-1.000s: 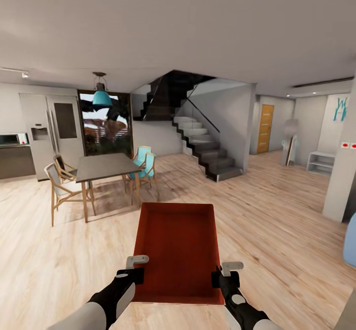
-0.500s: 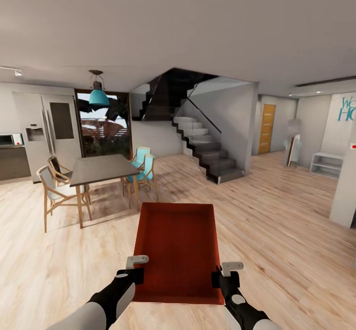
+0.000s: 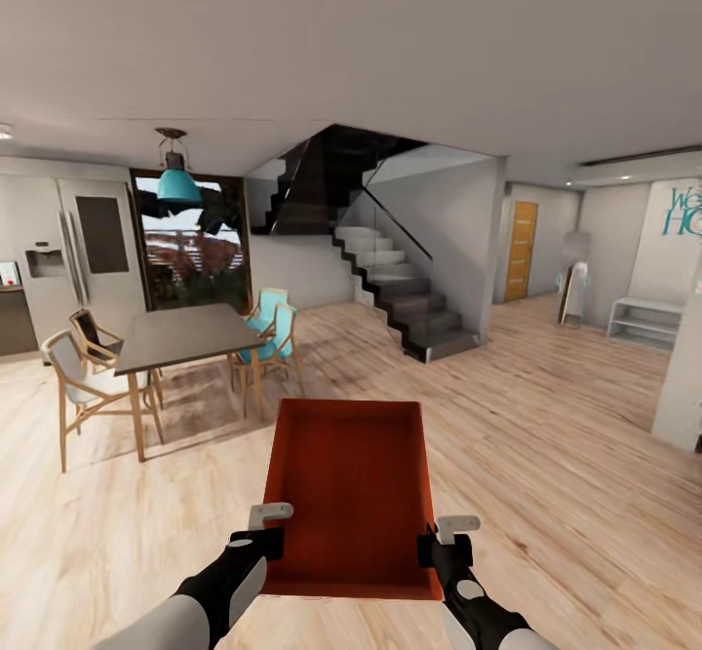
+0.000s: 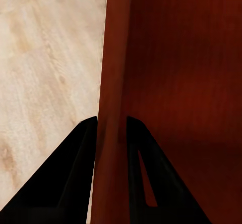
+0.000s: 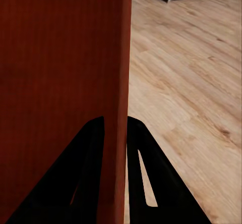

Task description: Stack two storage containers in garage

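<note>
One red-orange storage container (image 3: 351, 489) is held level in front of me over light wood plank flooring, its open top facing up and nothing inside. My left gripper (image 3: 266, 530) is shut on its left wall near the close corner, and my right gripper (image 3: 446, 539) is shut on its right wall. In the left wrist view the dark fingers (image 4: 75, 168) of the left gripper (image 4: 111, 123) straddle the thin red wall of the container (image 4: 186, 67). The right wrist view shows the right gripper (image 5: 116, 120) pinching the container's (image 5: 55, 57) wall the same way.
A dark dining table (image 3: 180, 333) with wooden chairs (image 3: 78, 387) stands ahead on the left, with a fridge (image 3: 93, 241) behind it. A dark staircase (image 3: 400, 289) rises in the middle. Beyond it are an orange door (image 3: 520, 250), a white shelf (image 3: 639, 324) and a pillar (image 3: 682, 377) at the right.
The whole view has shifted: the table and fridge slid left and grew closer, and the pillar slid right, so the camera moved. The container and both grippers hold the same pose.
</note>
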`<state>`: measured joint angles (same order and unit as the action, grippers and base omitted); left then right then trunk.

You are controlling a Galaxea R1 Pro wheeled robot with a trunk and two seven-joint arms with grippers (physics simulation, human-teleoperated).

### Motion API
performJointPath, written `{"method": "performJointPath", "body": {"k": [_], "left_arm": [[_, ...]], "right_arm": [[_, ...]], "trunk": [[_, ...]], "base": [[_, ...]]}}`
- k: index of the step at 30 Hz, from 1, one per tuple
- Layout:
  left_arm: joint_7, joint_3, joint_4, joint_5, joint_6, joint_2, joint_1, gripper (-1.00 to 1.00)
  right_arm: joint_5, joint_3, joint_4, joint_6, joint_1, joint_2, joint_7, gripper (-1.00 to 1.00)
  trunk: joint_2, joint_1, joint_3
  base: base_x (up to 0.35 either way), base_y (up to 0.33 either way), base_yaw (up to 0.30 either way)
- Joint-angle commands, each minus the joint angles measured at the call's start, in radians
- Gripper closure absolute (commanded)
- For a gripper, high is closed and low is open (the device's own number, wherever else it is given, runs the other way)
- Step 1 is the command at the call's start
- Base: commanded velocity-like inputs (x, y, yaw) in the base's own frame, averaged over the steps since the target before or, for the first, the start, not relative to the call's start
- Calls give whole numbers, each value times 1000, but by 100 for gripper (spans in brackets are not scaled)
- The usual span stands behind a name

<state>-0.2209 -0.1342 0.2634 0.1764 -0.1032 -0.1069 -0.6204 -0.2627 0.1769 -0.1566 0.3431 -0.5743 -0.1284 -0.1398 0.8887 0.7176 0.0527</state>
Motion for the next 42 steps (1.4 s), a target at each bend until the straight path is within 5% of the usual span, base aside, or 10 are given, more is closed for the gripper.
{"method": "performJointPath", "body": {"k": [1,16,42], "left_arm": [[-16,16,6,-18,-7,6,-1,100],[-16,15,7,-18,-7,6,-1,100],[-16,16,6,-18,-7,6,0,100]], "right_arm": [[-12,32,2,2,-1,0,-1,100],[-11,32,2,3,-1,0,-1,100],[-10,33,1,4,-1,1,-1,100]], "trunk": [[1,1,3],[1,1,11],[1,1,11]], "base": [[321,0,-131],[321,0,-85],[321,0,-279]]}}
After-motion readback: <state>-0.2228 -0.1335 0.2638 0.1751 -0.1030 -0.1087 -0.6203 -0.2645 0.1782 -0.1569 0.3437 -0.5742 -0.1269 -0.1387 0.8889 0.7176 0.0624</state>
